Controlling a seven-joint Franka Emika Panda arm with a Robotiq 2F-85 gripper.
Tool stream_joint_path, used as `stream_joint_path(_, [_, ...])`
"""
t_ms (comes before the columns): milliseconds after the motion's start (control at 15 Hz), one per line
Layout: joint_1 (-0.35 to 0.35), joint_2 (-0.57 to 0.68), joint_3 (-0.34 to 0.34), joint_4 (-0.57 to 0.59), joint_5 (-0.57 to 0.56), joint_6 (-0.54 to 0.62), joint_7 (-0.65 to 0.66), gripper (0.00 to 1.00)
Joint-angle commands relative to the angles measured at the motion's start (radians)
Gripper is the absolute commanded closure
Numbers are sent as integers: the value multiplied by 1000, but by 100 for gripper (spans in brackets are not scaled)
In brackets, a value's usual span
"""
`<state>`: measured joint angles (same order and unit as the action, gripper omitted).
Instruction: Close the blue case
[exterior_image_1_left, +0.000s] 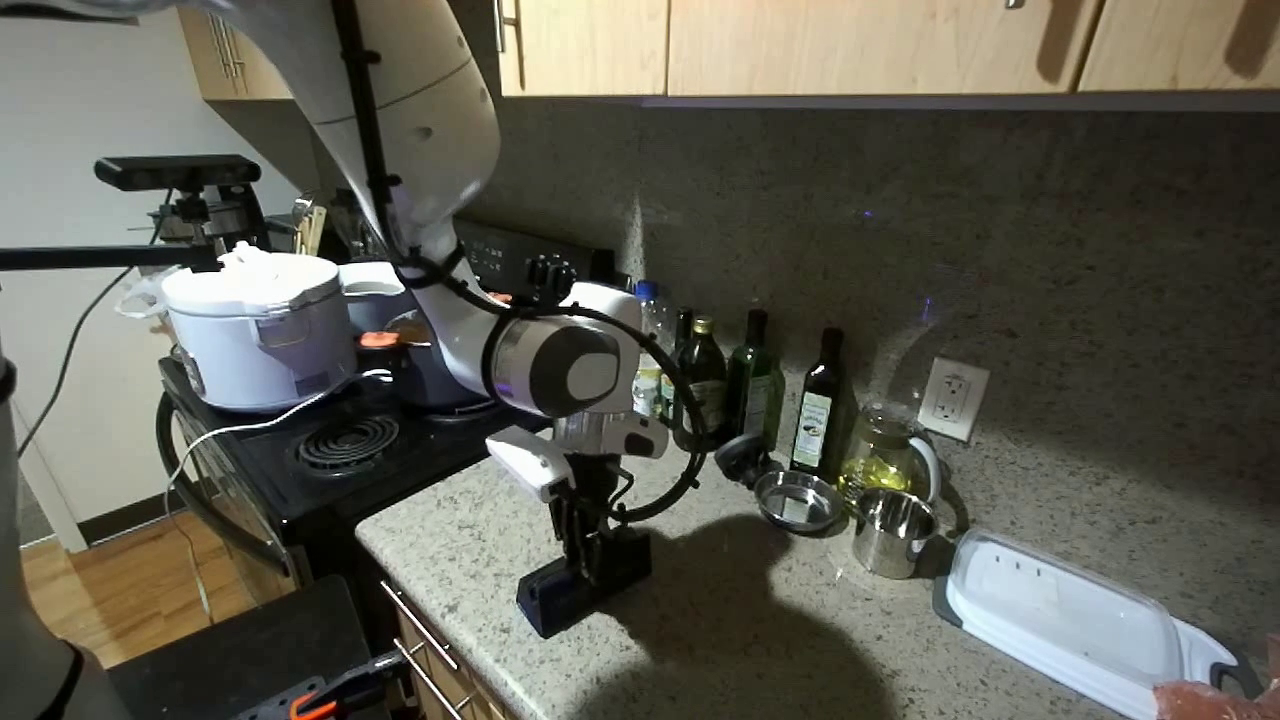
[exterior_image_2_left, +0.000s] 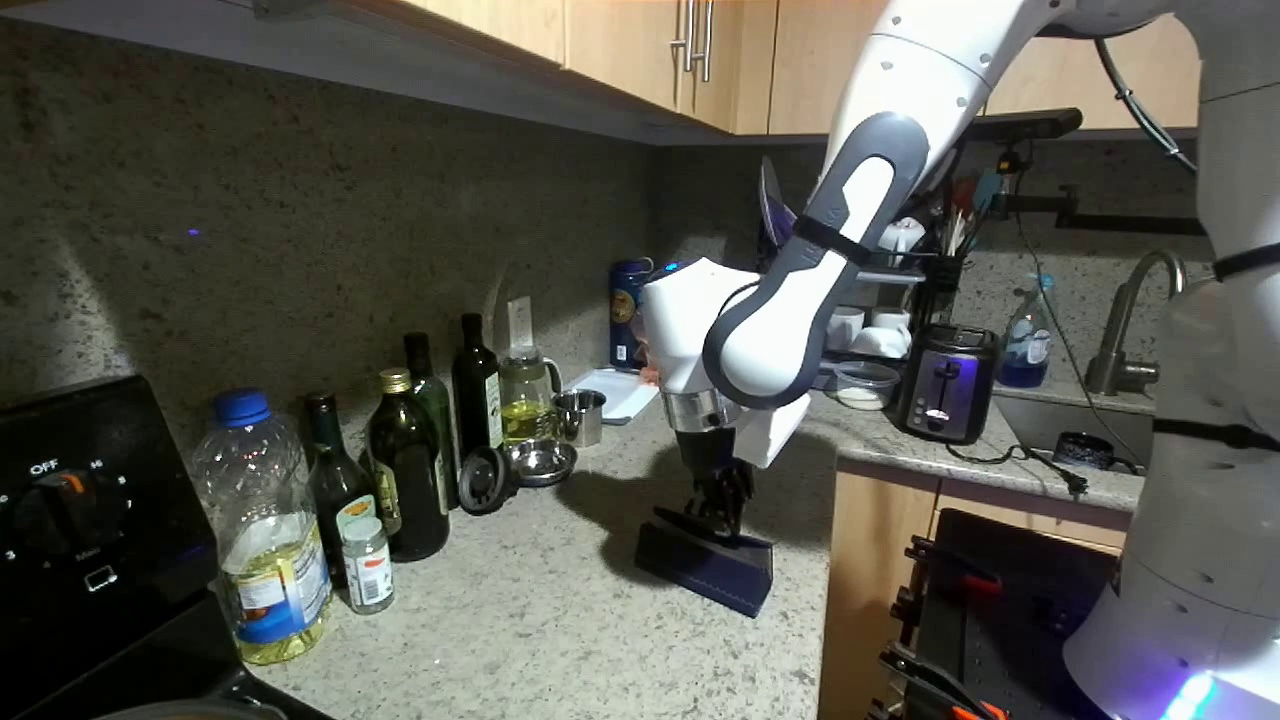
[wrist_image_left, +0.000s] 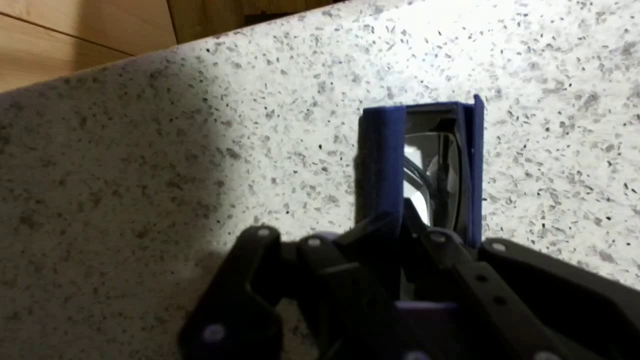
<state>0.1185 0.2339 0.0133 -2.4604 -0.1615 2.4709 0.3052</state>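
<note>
The tool, fingers close together, stands over the partly open blue case, pinching its lid flap; the case lies beneath on the speckled desk, stretching toward 12 o'clock in the wrist view.

The speckled countertop carries the blue case, bottles and a metal cup.
</note>
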Motion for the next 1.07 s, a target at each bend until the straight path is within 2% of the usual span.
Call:
stream_joint_path(0, [37,15,-10,45,-50,-70,87,99])
stream_joint_path(600, [87,81,-18,110,-149,-160,205,99])
stream_joint_path(1000, [109,109,-13,150,-159,-218,210,99])
